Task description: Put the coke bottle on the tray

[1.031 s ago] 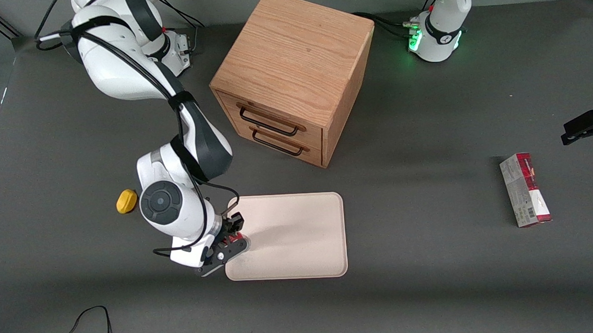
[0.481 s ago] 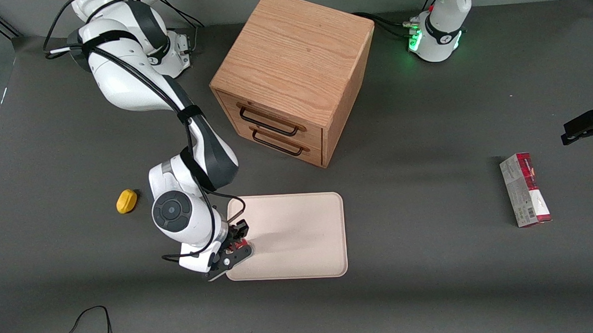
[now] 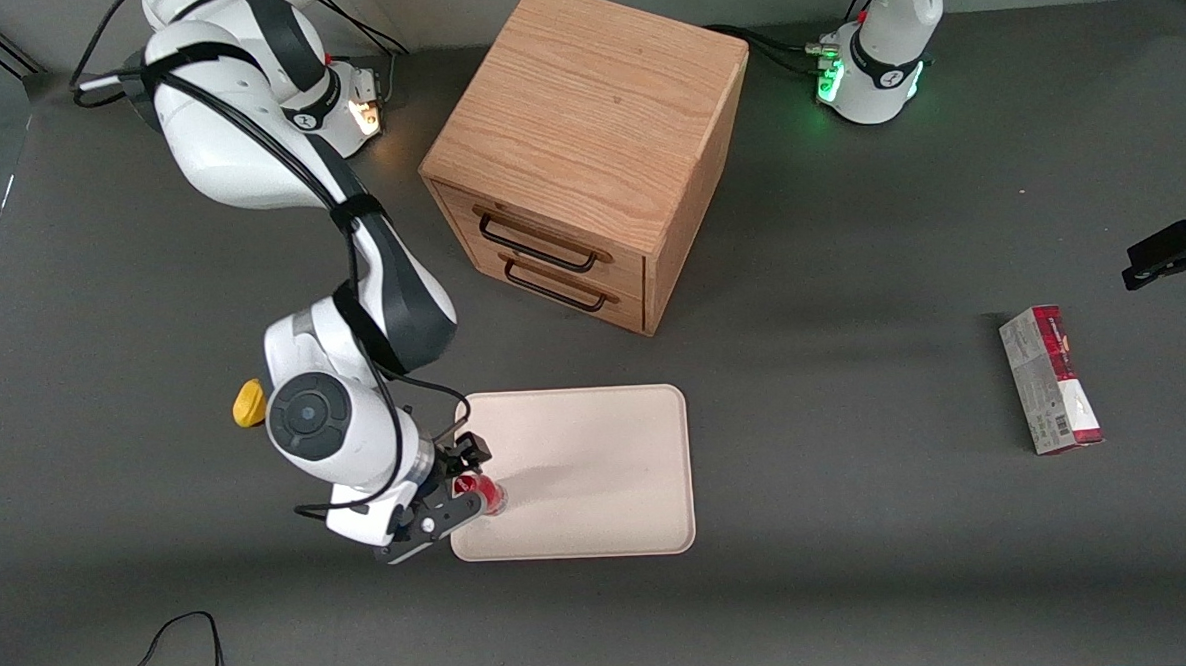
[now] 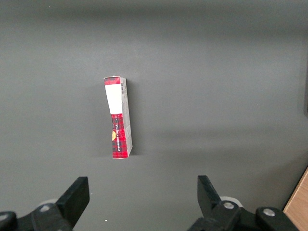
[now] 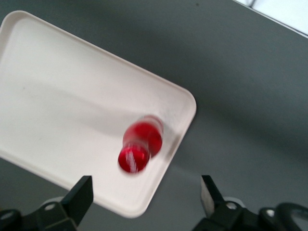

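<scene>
The coke bottle [image 3: 484, 494], small and red with a red cap, stands upright on the cream-white tray [image 3: 599, 473], close to the tray's corner that is nearest the front camera at the working arm's end. My right gripper [image 3: 458, 486] hovers above that corner, open, its fingers wide apart and touching nothing. In the right wrist view the coke bottle [image 5: 140, 143] shows cap-on from above on the tray [image 5: 67, 91]. There the gripper [image 5: 144, 195] straddles the tray's rim just beside the bottle.
A wooden two-drawer cabinet [image 3: 585, 143] stands farther from the front camera than the tray. A yellow lemon-like object [image 3: 247, 402] lies by the working arm. A red-and-grey carton [image 3: 1051, 380] [image 4: 118, 120] lies toward the parked arm's end. A black cable [image 3: 176, 646] loops near the table's front edge.
The gripper has let go of the coke bottle. The bottle now stands free on the tray.
</scene>
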Tool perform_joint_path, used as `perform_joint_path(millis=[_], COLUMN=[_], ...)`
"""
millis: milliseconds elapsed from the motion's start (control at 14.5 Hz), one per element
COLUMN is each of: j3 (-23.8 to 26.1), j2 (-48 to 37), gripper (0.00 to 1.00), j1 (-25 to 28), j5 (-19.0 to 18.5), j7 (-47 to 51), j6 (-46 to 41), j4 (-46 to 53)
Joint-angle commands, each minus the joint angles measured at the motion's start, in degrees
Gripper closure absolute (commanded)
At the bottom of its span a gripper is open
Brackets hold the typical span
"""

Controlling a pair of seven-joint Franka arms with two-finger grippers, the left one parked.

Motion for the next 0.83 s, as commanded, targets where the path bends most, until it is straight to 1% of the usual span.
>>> perform_joint_path(millis=[0,275,412,481,550,619,756], j3=[-0.05,-0.40,-2.15,-3.99,-5.84,-7.07,-6.91], j2=[-6.10,-14.00,-17.96,-19.90,-22.18,-25.94,-33.94], gripper=[0.00,0.00,0.00,0.00,0.00,0.00,0.00], j1=[-0.18,-2.01,-2.55,-2.55,-2.46,-2.90,-6.39], j5=[0.18,-0.35,-0.52,-0.35,0.17,0.18,0.87], j7=[4.90,5.09,4.30,4.12,3.86,3.16,3.15], j6=[-7.92,-21.71,-27.44,-29.55,-30.44,-29.84,-24.94], j4=[-1.16,-1.33,-1.42,-1.94,-4.12,-8.32,-18.86])
